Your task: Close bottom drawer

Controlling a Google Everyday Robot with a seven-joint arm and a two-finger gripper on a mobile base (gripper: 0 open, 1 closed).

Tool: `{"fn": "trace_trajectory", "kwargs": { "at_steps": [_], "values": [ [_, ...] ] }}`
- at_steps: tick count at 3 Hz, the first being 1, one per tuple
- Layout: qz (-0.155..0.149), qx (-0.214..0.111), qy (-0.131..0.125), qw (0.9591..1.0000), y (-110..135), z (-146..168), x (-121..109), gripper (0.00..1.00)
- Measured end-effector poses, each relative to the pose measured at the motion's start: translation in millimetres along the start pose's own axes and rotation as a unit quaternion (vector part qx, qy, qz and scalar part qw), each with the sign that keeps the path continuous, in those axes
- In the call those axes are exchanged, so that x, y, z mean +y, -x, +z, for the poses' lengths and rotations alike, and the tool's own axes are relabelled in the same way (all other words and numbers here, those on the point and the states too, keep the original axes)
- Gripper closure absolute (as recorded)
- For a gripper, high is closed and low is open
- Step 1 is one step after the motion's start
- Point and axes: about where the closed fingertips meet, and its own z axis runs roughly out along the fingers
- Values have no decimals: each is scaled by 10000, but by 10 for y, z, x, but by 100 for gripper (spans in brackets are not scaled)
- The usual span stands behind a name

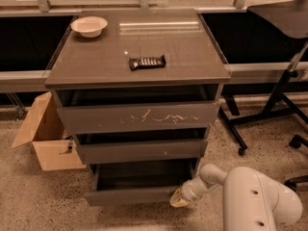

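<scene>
On your far left, a cardboard box [45,138] sits open on the floor [19,196] just beside the cabinet [183,52], off the line any drawer travels, so it should not trouble you. Up on the cabinet top, a white bowl [89,26] rests at the back left corner and a dark wrapped bar [147,62] lies near the middle. Both sit flat, and a gentle push lower down is unlikely to shift them.

Below the top, the scratched front [96,117] and the middle front [139,150] each stand a little proud. Lowest of all, the bottom drawer [132,195] is pulled out farthest, its dark inside showing behind the plain front panel.

Your gripper [180,198] is low, near the floor, at the right end of that panel and seemingly against it. I judge that it sits there to press the drawer back in. Whether it is spread or pressed together you cannot tell from this angle. Pushing at one end may skew the drawer, so favour a straight shove.

The white arm [260,201] reaches in from the lower right, and a chair base [284,95] stands well apart beyond it.
</scene>
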Motion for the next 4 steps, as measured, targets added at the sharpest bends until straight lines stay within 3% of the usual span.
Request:
{"fn": "trace_trajectory", "kwargs": {
  "at_steps": [1, 2, 3, 4],
  "values": [
    [-59, -250, -317, 9992, -113, -221, -254, 100],
    [-87, -284, -379, 9988, -130, -270, -300, 100],
    [-87, -284, -379, 9988, -130, -270, -300, 86],
    [-87, -284, -378, 9988, -130, -269, -299, 55]
  ]
}}
